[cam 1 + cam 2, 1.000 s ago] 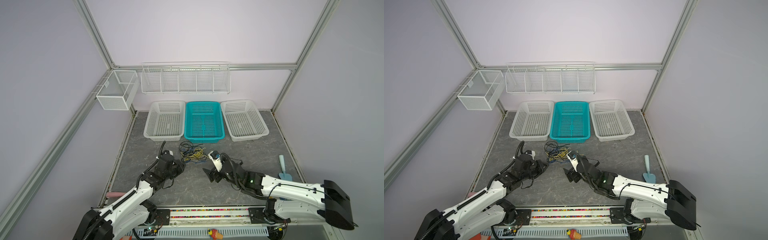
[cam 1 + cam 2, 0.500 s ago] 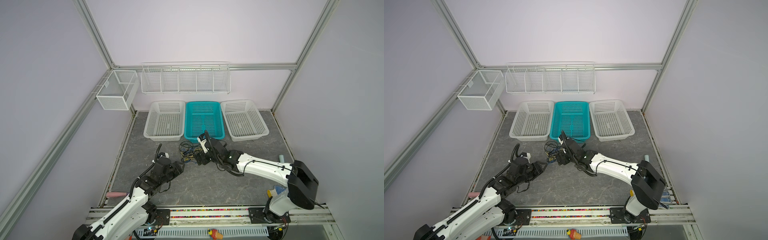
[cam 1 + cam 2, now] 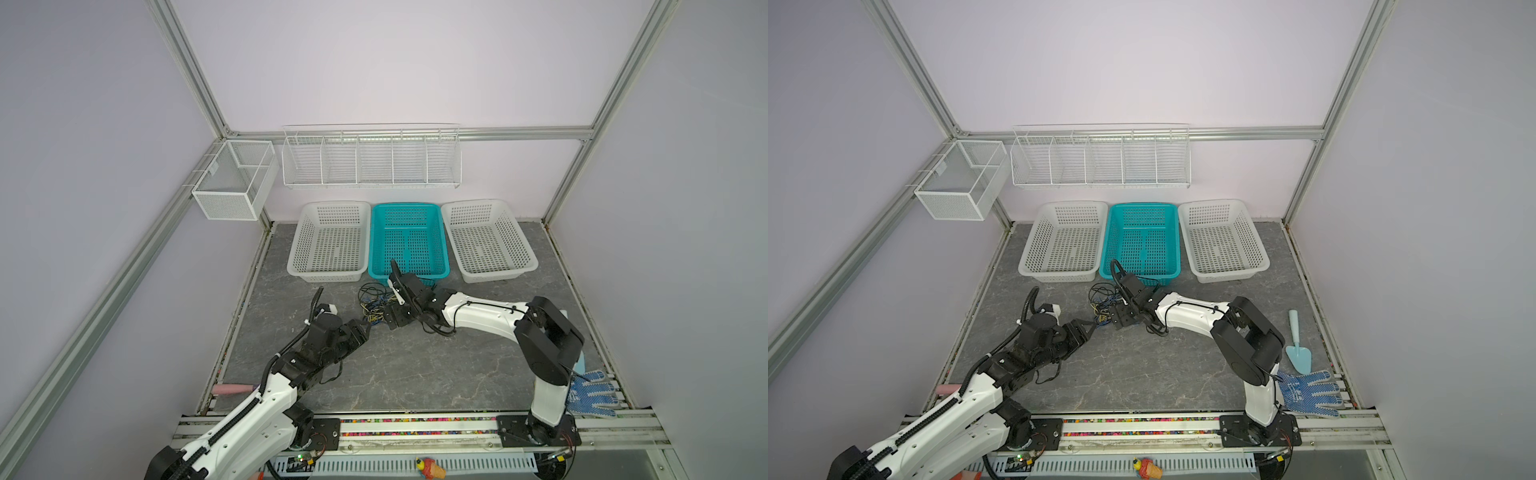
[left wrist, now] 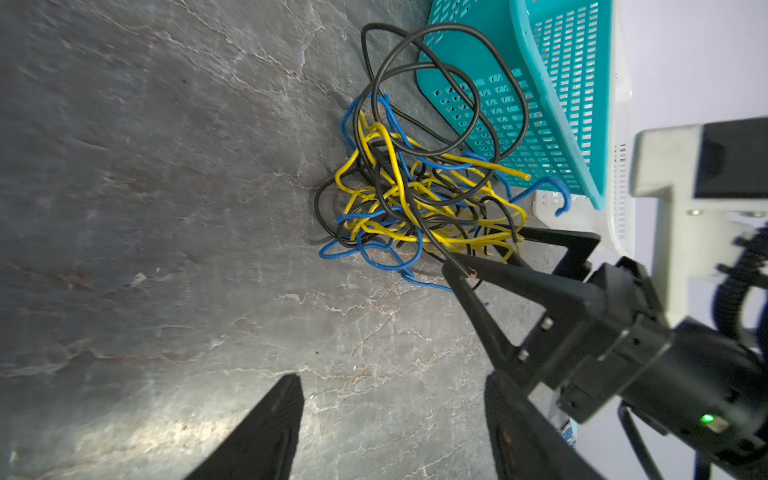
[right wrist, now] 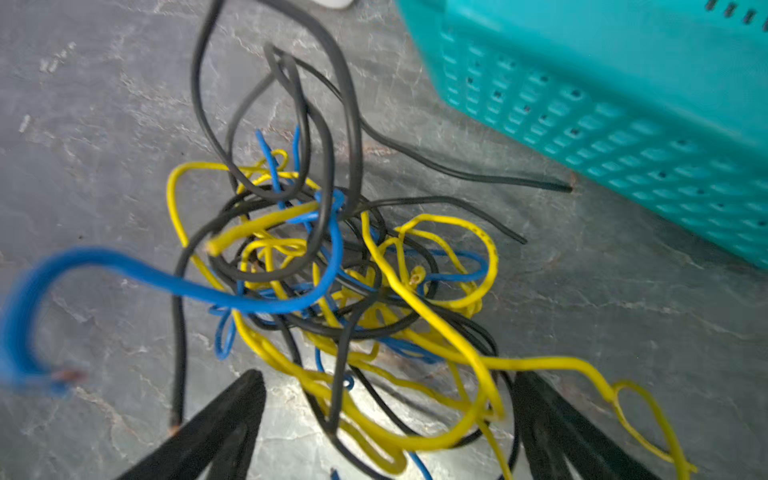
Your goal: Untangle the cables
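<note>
The right pincer (image 5: 386, 378) gapes over the cables (image 3: 374, 304) mid-frame in a top view, with the left pincer (image 4: 392, 378) open beside them, and we fear that closing on several strands would tighten the knot.

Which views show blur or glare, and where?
Right wrist view: blue cable near the lens smeared, teal basket soft, glare on the floor between the jaws. Left wrist view: sharp, bright floor patch by the jaws. Both top views: sharp.

The grey desk (image 3: 415, 374) carries a white basket (image 3: 308, 245), a teal basket (image 3: 405, 206) and a second white basket (image 3: 515, 245) along its far edge, tangled cables (image 3: 376, 301) just before the teal one, a trowel (image 3: 1298, 358) and glove (image 3: 1308, 392) near its right edge
</note>
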